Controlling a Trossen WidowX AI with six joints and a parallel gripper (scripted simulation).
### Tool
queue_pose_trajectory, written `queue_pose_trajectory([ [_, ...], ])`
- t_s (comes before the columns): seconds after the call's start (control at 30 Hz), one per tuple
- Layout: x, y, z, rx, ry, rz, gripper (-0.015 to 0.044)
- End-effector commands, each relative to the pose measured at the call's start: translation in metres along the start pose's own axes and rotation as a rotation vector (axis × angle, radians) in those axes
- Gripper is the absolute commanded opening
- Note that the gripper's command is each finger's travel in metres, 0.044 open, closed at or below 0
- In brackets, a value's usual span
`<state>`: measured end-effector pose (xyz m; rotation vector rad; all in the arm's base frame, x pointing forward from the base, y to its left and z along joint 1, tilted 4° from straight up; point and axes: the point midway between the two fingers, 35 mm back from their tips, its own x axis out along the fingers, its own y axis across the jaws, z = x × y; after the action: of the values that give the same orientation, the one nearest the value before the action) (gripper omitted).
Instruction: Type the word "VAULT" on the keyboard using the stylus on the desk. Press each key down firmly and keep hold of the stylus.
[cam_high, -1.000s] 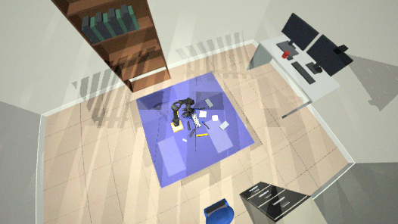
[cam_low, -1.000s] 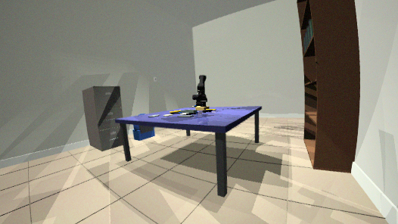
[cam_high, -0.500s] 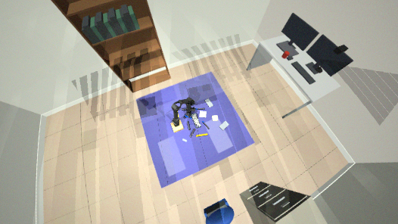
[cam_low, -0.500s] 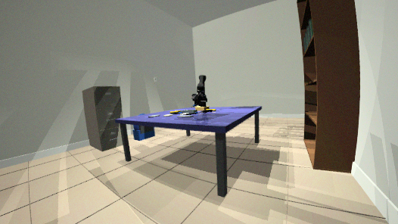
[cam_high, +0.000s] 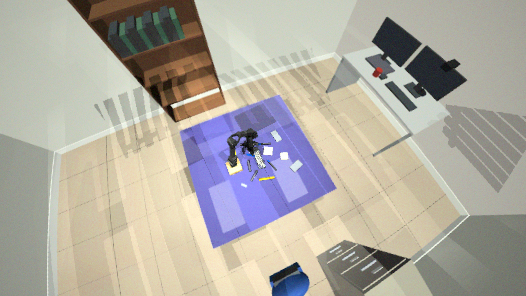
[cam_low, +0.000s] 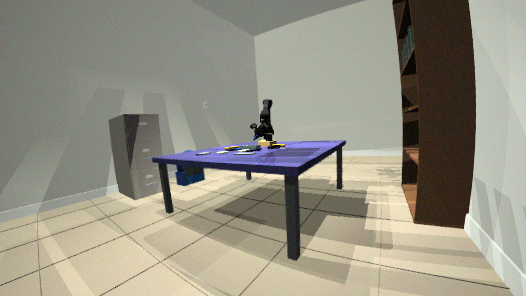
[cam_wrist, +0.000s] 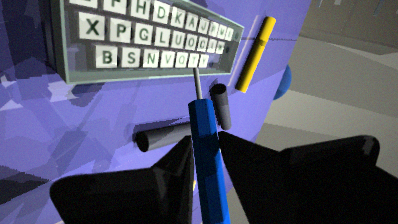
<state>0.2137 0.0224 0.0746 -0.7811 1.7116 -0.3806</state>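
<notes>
The keyboard (cam_wrist: 125, 77) (cam_high: 259, 159) is a pale tray with white lettered keys, at the top of the wrist view. Its lowest row there reads B, S, N, V, Q, T, Y. My gripper (cam_wrist: 205, 139) (cam_low: 257, 133) is shut on the blue stylus (cam_wrist: 209, 160). The stylus points away from the fingers, and its thin grey metal tip (cam_wrist: 198, 85) appears just below the T and Y keys in the wrist view. The tip looks raised above the table; I see no key pressed. The Z, F and H row is partly cut off by the frame's top edge.
A yellow marker (cam_wrist: 256, 55) (cam_high: 267, 178) lies past the keyboard's short end. Two dark cylinders (cam_wrist: 223, 107) (cam_wrist: 167, 136) lie between the keyboard and my fingers in the wrist view. Pale flat pieces (cam_high: 268, 150) (cam_high: 296, 165) lie on the purple table (cam_high: 225, 235).
</notes>
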Motion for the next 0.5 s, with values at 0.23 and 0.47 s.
queue_pose_trajectory([
  [0.23, -0.002, -0.014, 0.007, -0.41, -0.005, -0.089, 0.0],
  [0.47, -0.003, -0.021, 0.011, -0.656, 0.009, -0.142, 0.0],
])
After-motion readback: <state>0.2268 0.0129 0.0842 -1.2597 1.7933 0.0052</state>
